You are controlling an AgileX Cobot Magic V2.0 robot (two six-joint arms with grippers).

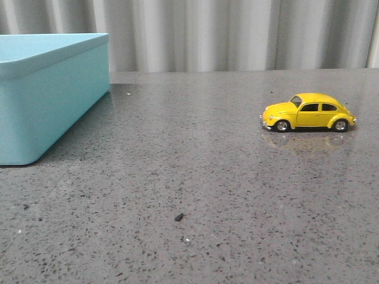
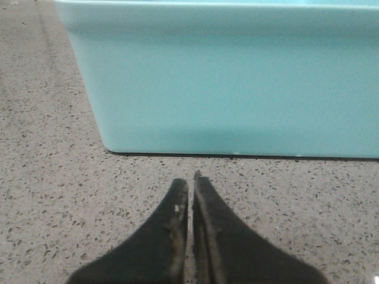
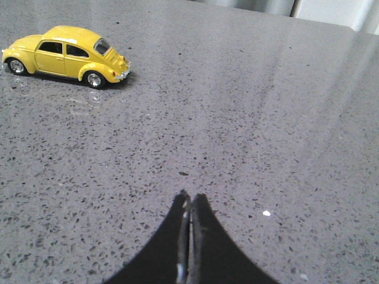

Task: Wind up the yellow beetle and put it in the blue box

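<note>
The yellow beetle (image 1: 308, 112) stands on its wheels on the grey speckled table at the right, nose to the left. It also shows in the right wrist view (image 3: 66, 55), well away from my right gripper (image 3: 190, 197), which is shut and empty over bare table. The blue box (image 1: 41, 92) stands at the far left of the table. In the left wrist view its plain wall (image 2: 237, 83) fills the picture just beyond my left gripper (image 2: 190, 180), which is shut and empty. Neither gripper shows in the front view.
A small dark speck (image 1: 179, 217) lies on the table near the front middle. A white speck (image 3: 266, 213) lies close to my right gripper. A grey pleated curtain (image 1: 237, 32) hangs behind the table's far edge.
</note>
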